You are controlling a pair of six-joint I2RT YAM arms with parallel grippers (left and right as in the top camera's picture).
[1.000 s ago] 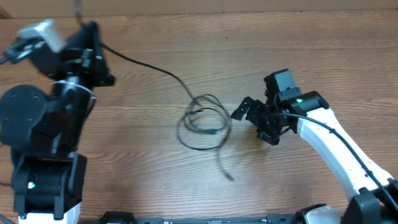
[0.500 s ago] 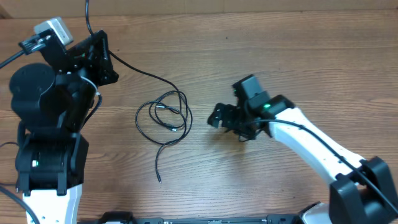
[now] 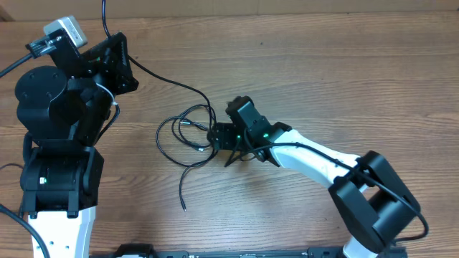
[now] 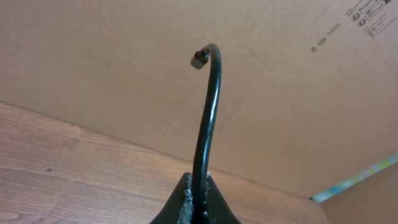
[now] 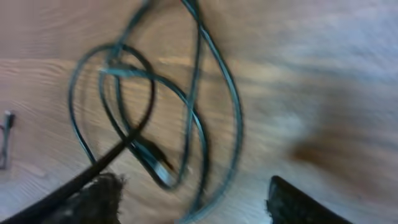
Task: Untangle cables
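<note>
Item, thin black plug-tipped cords [image 3: 188, 135], loosely coiled on the wooden tabletop [image 3: 323, 72]: your right fingers [image 5: 292, 202], newly swung in, stand apart at the coil's edge; left fingers [image 4: 181, 208] clamp one raised end; separation looks ready.

Wood-grain worktop [image 3: 344, 79] carrying loose cables [image 3: 188, 132].
The thin black cables lie in overlapping loops left of centre on the brown boards. One free end trails away from the loops toward the robot-side edge, and another strand runs off up-left across the wood.
</note>
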